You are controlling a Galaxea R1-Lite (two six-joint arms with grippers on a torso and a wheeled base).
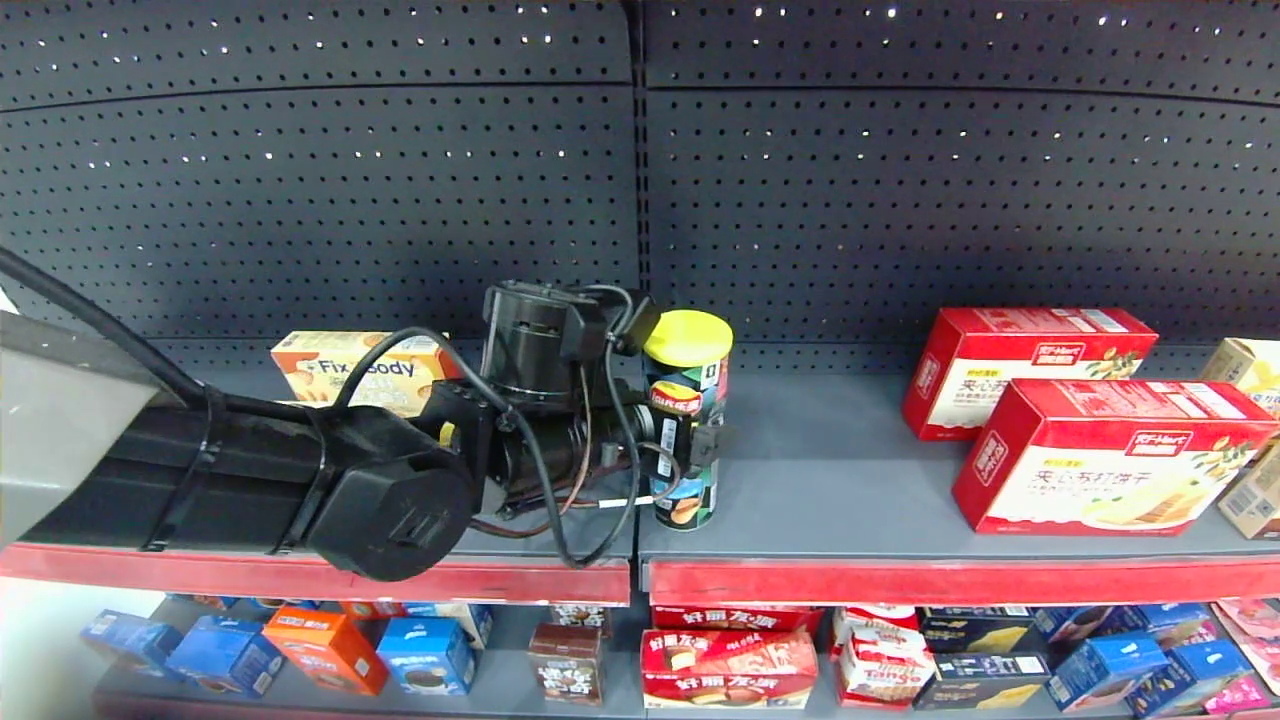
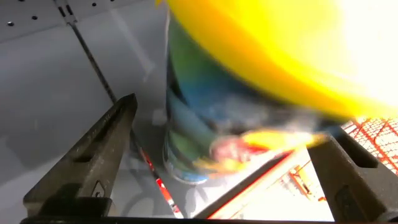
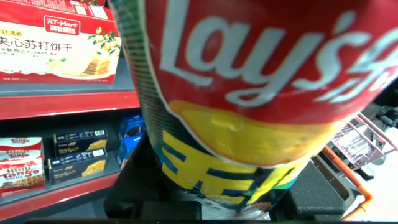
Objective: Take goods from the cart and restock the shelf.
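Note:
A tall chips can (image 1: 686,430) with a yellow lid stands upright on the grey upper shelf (image 1: 830,480), near its middle. My left gripper (image 1: 692,442) reaches in from the left and sits around the can at mid height. In the left wrist view the can (image 2: 205,124) stands between the two fingers (image 2: 93,162) with a gap on one side, so the gripper (image 2: 227,124) is open. A second chips can (image 3: 249,106), red, yellow and green, sits in my right gripper (image 3: 217,202), which is shut on it.
A pale yellow biscuit box (image 1: 350,370) lies behind my left arm. Two red wafer boxes (image 1: 1100,455) stand at the shelf's right, with free shelf between them and the can. The lower shelf holds several boxes (image 1: 730,665). A wire cart (image 3: 357,146) shows beside the held can.

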